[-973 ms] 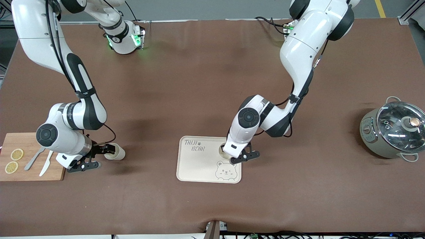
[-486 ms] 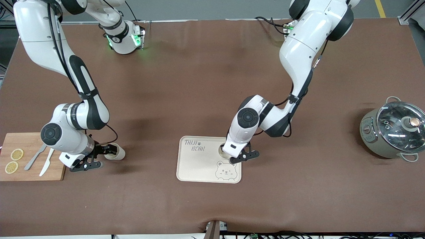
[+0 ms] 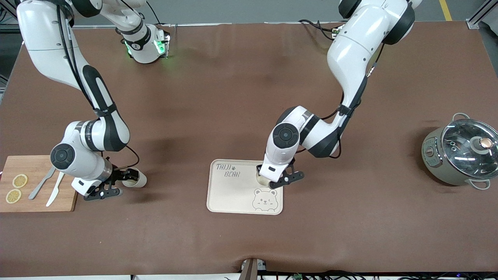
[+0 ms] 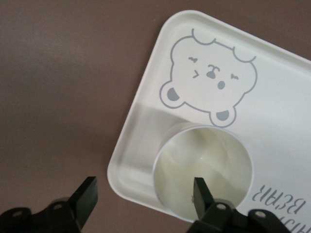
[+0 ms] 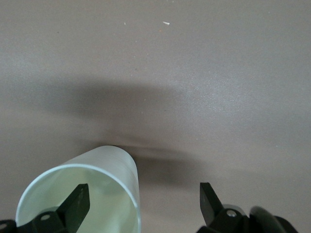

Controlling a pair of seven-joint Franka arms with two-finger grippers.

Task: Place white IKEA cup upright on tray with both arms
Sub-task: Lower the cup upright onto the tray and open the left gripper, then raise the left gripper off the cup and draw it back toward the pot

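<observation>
Your left gripper (image 3: 281,179) sits low over the tray (image 3: 233,194), its fingers (image 4: 199,191) spread apart, one inside the mouth of the white cup (image 4: 204,167) and the other outside its wall. The cup stands upright on the tray, just beside the bear drawing (image 3: 264,200) and close to the tray's edge toward the left arm's end of the table.

If you lift at a slant, the inner finger could catch the rim and tip the cup or drag it off the tray.

Your right gripper (image 3: 114,182) is low over the table beside the cutting board (image 3: 39,167), fingers apart around the rim of a second cup (image 3: 134,177) standing upright. Close off-centre and that cup may tip over.
</observation>
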